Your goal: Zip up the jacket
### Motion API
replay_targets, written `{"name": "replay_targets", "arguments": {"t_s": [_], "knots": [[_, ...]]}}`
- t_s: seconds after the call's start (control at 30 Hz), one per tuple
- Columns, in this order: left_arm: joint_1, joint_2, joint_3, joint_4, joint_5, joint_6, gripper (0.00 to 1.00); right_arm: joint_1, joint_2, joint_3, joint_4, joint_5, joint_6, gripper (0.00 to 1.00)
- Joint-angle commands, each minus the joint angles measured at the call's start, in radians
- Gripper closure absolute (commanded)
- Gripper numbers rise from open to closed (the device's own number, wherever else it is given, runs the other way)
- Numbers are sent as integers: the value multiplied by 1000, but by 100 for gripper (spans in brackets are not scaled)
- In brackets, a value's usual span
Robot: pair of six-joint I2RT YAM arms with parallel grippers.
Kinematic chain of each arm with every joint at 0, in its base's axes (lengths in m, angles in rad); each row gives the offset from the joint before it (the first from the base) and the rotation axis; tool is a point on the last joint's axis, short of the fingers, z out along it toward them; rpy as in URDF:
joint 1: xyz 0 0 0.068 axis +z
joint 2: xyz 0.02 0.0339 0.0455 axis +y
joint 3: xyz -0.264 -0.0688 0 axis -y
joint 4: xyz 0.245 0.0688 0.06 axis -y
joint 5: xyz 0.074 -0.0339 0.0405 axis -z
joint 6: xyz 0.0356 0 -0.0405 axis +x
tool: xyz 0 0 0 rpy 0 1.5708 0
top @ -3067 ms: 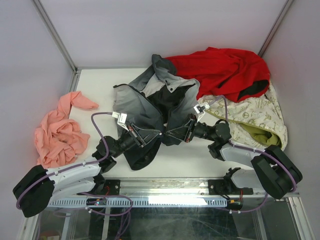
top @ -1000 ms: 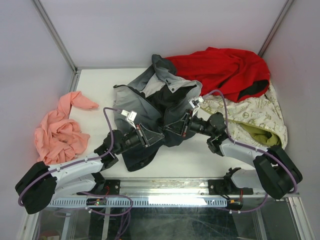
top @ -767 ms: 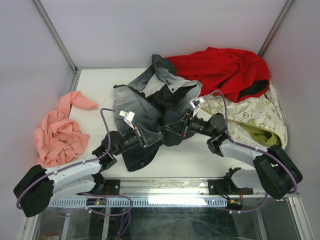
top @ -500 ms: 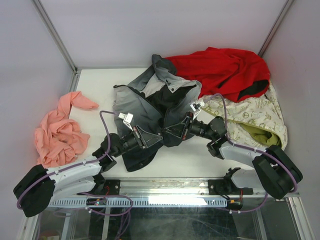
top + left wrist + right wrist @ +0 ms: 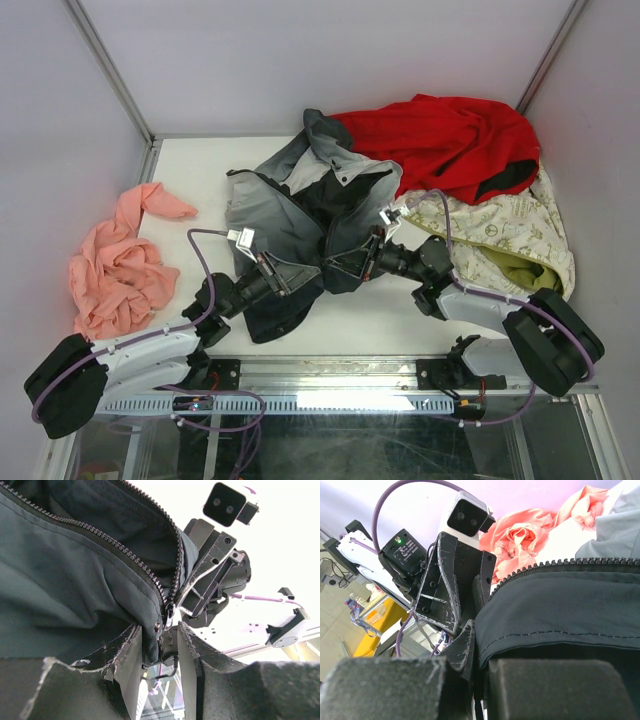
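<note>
The jacket (image 5: pixel 290 205), charcoal and light grey with black lining, lies crumpled mid-table. Its lower front edge hangs between my two grippers, which meet nose to nose. My left gripper (image 5: pixel 308 272) is part open around a bunched fold at the zipper's bottom end. The left wrist view shows the zipper (image 5: pixel 125 557) running down to the slider (image 5: pixel 168 614) between my fingers (image 5: pixel 192 652). My right gripper (image 5: pixel 343 263) is shut on the dark hem. The right wrist view shows the fabric (image 5: pixel 560 615) pinched between the pads (image 5: pixel 470 645) and the zipper teeth (image 5: pixel 570 562) above.
A red garment (image 5: pixel 450 140) lies at the back right, over a cream patterned cloth (image 5: pixel 510 235). A pink cloth (image 5: pixel 115 265) lies bunched at the left. Grey walls close in the back and sides. The metal rail (image 5: pixel 330 375) runs along the near edge.
Over the last second the left wrist has drawn back to the left and the right gripper has come slightly nearer. Both stay on the jacket's lower edge.
</note>
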Motion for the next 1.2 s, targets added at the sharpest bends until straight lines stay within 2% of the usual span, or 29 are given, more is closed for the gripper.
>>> {"name": "replay_targets", "arguments": {"t_s": [0.0, 0.27, 0.4, 0.53, 0.73, 0.97, 1.1, 1.13, 1.17], "knots": [[4, -12, 0, 76, -39, -19, 67, 15, 2, 9, 102, 14, 7, 100], [9, 32, 10, 100, -32, -29, 82, 28, 6, 11, 108, 10, 8, 100], [10, 45, 14, 103, -8, -29, 100, 28, 4, 5, 109, 24, 1, 100], [11, 44, 27, 56, 43, -14, 100, 25, -13, 18, 80, 73, -33, 100], [4, 27, 38, -26, 124, 5, 100, -12, -52, 86, -56, 176, -108, 100], [17, 55, 68, -92, 122, -2, 100, -23, -62, 132, -180, 179, -129, 100], [49, 106, 118, -144, 171, -11, 100, -52, -146, 119, -376, 179, -129, 100], [55, 117, 126, -151, 183, -12, 100, -63, -178, 121, -438, 150, -257, 70], [56, 126, 131, -158, 192, -13, 100, -69, -212, 124, -509, 154, -301, 62]]}}
